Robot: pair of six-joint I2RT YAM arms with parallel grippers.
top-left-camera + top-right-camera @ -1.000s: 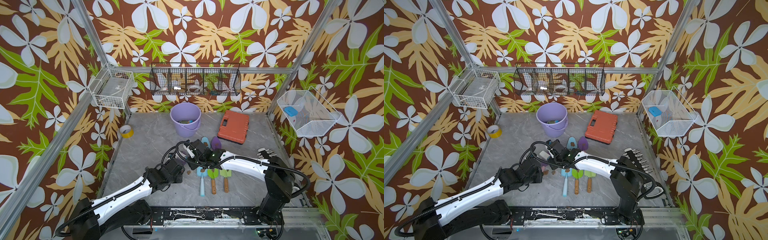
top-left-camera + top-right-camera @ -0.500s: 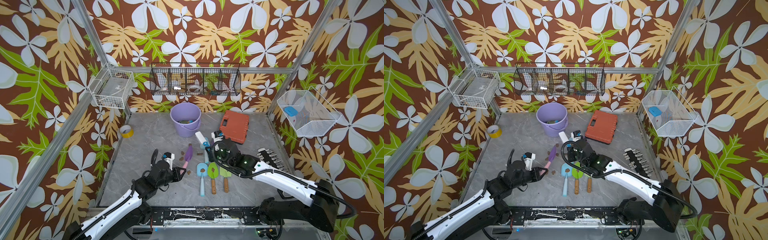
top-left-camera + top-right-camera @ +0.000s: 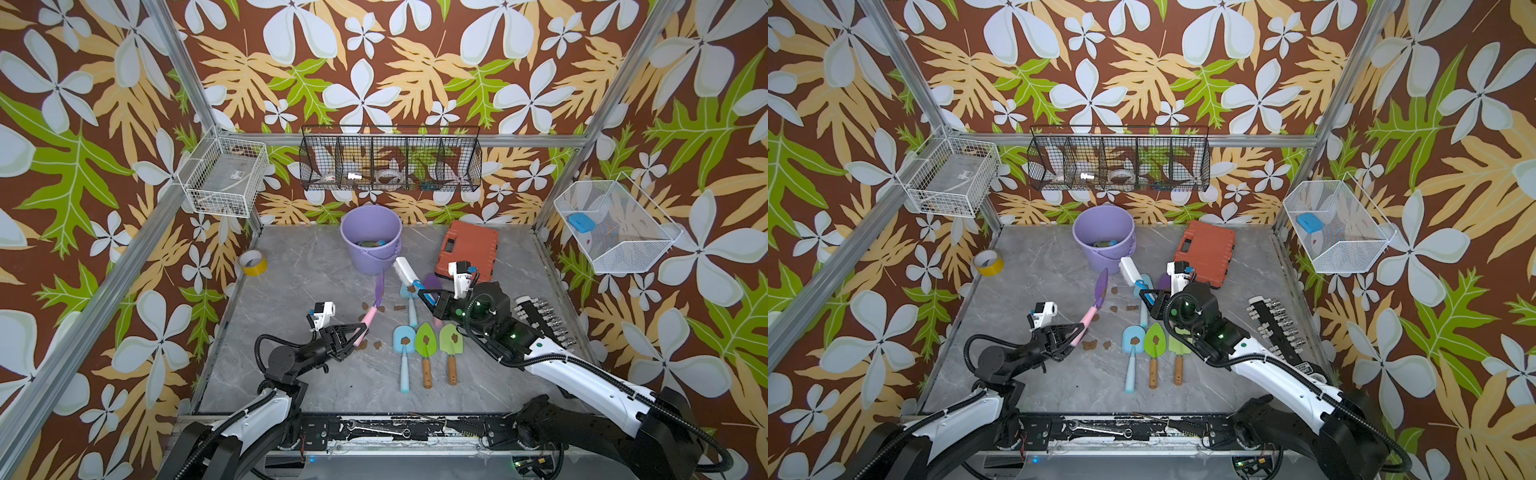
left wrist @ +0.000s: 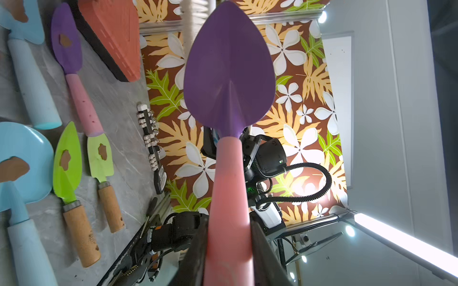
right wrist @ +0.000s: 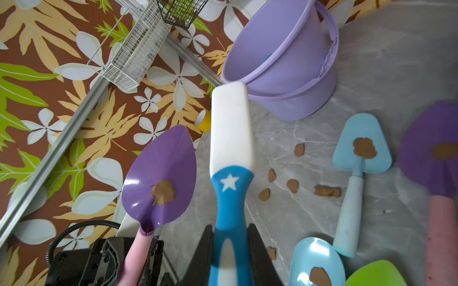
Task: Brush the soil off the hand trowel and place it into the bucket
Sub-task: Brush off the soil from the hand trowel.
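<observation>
The left gripper is pinched tight on the purple hand trowel by its pink handle, the blade rising away from it with a soil blob stuck on its face. Just beside that blade, the right gripper clamps the brush, white head out front. Beyond both tips stands the bucket

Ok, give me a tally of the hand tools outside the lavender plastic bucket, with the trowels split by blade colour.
Purple-bladed trowels with pink handles: 2
Light blue plastic trowels: 2
Green-bladed trowels with wooden handles: 2
White-and-blue plastic brush: 1
Total: 7
</observation>
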